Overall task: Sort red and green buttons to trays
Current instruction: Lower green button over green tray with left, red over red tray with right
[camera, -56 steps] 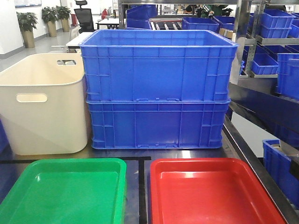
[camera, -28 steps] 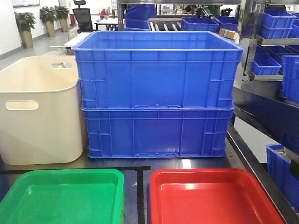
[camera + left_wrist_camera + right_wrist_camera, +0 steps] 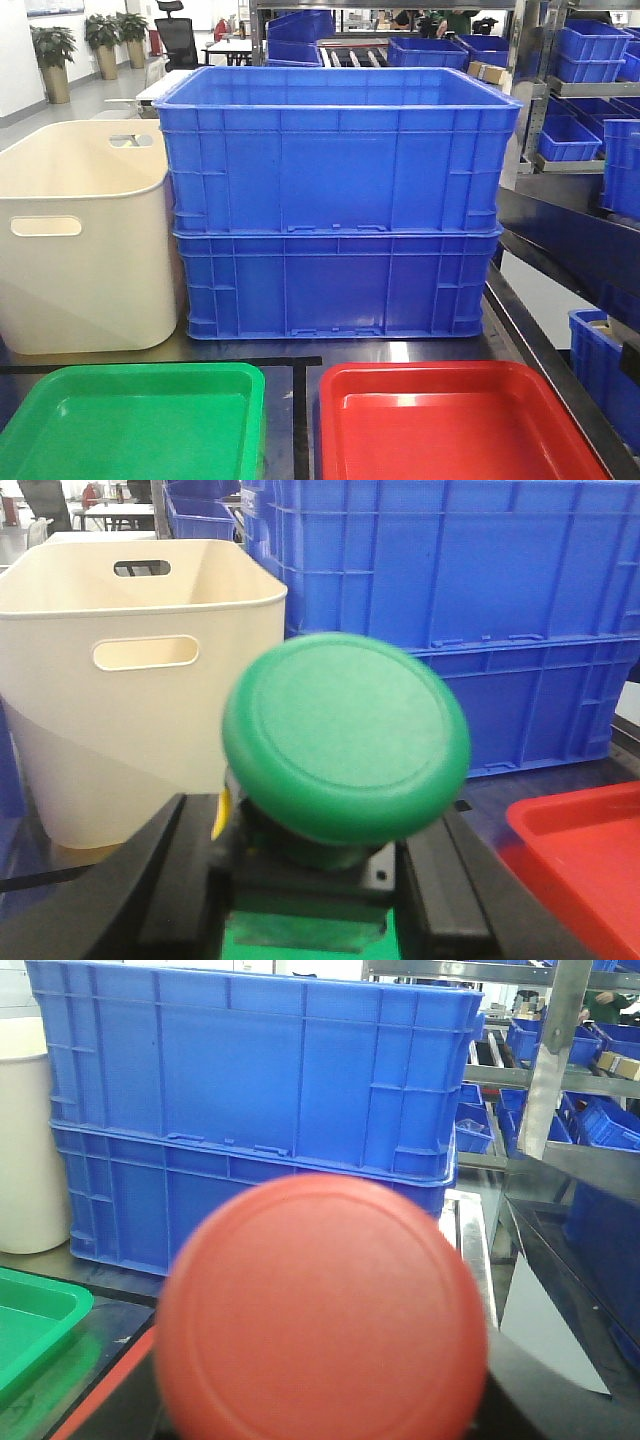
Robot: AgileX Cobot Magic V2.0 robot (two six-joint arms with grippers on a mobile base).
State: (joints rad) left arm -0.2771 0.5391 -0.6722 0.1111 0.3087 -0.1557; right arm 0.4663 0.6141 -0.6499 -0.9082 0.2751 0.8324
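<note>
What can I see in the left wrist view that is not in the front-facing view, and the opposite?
Only the left wrist view: the green button, gripped by the left tool. Only the front-facing view: the potted plants and the rack of small blue crates on the right. Both: the cream tub, the two stacked blue crates and the red tray.

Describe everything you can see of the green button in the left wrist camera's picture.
The green button has a round, smooth, plastic-looking mushroom cap with a faint ring near its edge, tilted toward the camera. Beneath sits a dark body with a yellow patch on the picture's left. The left gripper holds that body between its black fingers. It is slightly blurred.
</note>
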